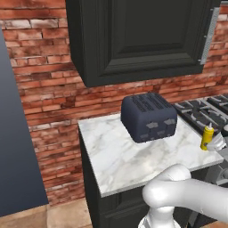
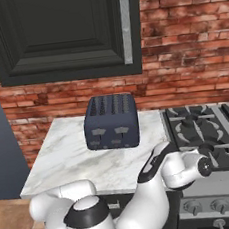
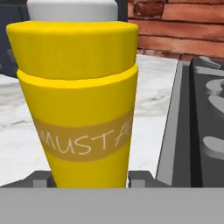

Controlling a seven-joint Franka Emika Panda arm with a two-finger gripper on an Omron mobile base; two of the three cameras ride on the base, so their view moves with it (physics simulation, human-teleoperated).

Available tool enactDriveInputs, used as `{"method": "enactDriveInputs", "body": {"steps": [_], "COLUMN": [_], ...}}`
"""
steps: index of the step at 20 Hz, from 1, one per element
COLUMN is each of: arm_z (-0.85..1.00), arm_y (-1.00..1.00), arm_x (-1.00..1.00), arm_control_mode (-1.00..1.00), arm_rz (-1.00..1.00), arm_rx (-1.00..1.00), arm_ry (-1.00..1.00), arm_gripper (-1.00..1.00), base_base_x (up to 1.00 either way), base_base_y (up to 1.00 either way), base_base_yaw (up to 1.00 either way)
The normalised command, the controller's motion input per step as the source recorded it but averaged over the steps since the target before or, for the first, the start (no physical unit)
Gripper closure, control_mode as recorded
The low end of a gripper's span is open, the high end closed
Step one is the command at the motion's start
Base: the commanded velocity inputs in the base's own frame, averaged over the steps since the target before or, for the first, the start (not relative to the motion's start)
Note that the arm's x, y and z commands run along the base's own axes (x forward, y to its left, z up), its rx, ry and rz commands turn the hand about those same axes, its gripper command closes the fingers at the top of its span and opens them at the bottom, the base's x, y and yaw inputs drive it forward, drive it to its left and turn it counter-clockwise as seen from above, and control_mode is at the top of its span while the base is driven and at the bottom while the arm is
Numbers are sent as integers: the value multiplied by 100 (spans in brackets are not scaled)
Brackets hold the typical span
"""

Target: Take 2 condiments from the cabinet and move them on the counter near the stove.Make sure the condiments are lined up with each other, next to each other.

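Brick wall (image 1: pixel 44 89) fills the left and back of the scene, laid in red and tan courses. Against it hangs the cabinet (image 1: pixel 133 40), tall, black and panelled, door closed, with a grey bar handle (image 2: pixel 126 28) running down its right edge. Beneath it lies the worktop (image 1: pixel 120 160), a short white marble slab with grey veins set on black base cabinets. On the slab, toward the wall, stands 1 dark blue-grey toaster (image 1: pixel 149 116) with 4 slotted rows on top.

Further right, near the slab's front right corner and just beside the stove (image 2: pixel 209 131), stands the yellow squeeze bottle (image 1: pixel 207 136), upright, its white nozzle pointing up. From the hand camera its body shows a tan band lettered "MUSTA", with marble behind it on the left and the stove's black edge and grates on the right. The pincer (image 1: pixel 213 142) sits at this bottle, its 2 dark fingertips (image 3: pixel 41 178) flanking the bottle's base on either side, jaws closed on it. Whether the bottle's foot touches the marble cannot be told. The white arm reaches in from below, bent at its dark joints.
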Motion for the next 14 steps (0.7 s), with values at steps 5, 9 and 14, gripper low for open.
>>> {"method": "enactDriveInputs", "body": {"steps": [5,9,14], "arm_z": [-21,-18,-33], "arm_y": [-10,-2,9], "arm_x": [21,5,-11], "arm_control_mode": [-100,-100,-100], "arm_rz": [0,0,2], "arm_rx": [0,0,-1], "arm_ry": [0,0,0], "arm_gripper": [100,100,-100], "base_base_x": [0,0,0], "base_base_y": [0,0,0], "base_base_yaw": [0,0,0]}}
